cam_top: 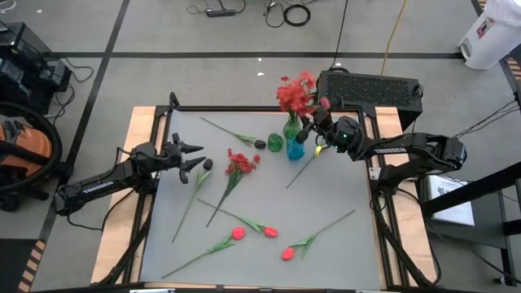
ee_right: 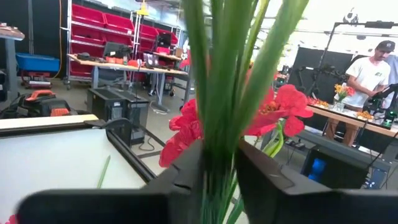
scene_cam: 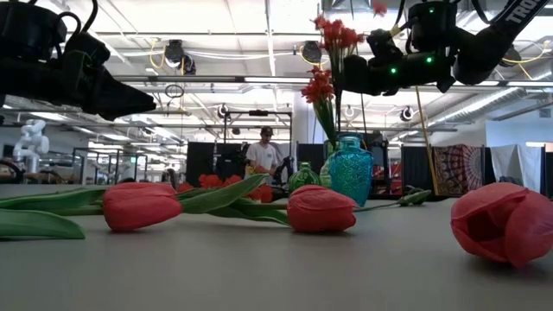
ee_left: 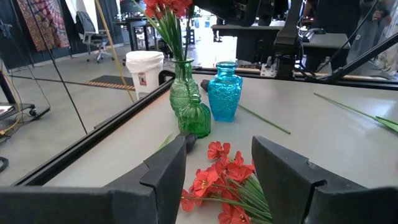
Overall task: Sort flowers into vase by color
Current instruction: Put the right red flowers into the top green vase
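Both arms are dark, nearly black, built of slim jointed links. The left hand (cam_top: pixel 195 157) ends in two pointed, tapering fingers; its wrist view shows them as broad matte-black wedges (ee_left: pixel 165 174) with chamfered edges. The right hand (cam_top: pixel 313 129) carries a bulkier rounded wrist housing with small green indicator lights, seen at about one o'clock in the low view. Pale lettering runs along the left arm's forearm link.

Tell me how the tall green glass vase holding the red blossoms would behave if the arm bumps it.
The tall green glass vase looks narrow with a slim neck, and its red clustered flowers rise well above it, so it is probably top-heavy and apt to tip. The squat green vase and blue glass vase stand close by, so a fall would likely knock them. Being glass, it may break.
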Action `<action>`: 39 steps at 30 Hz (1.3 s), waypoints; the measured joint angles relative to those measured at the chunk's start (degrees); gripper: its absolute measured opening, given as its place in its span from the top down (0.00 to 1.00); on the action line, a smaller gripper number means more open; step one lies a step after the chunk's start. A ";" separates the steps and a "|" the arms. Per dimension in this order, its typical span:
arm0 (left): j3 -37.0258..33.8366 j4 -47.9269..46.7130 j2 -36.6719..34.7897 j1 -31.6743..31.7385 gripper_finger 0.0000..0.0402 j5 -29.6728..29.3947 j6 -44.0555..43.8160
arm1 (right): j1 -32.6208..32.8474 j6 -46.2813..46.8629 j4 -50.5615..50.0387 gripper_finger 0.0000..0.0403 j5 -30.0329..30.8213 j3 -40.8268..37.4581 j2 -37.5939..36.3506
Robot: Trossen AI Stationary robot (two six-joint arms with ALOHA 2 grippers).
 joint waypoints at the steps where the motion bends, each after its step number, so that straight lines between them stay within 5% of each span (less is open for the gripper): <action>1: 0.00 0.02 0.01 -0.01 0.52 0.00 0.01 | 0.00 0.01 0.00 0.73 0.00 0.00 0.00; 9: 0.00 0.00 -0.01 -0.01 0.52 0.00 0.01 | 0.11 0.11 -3.74 0.55 0.02 0.00 -1.91; 24: 0.00 0.01 0.01 0.00 0.52 0.00 0.00 | 2.42 3.53 -26.57 0.34 0.03 0.00 -19.51; 39: 0.00 0.00 -0.01 0.01 0.52 0.00 0.01 | 2.49 7.76 -28.85 0.27 -0.48 0.00 -13.24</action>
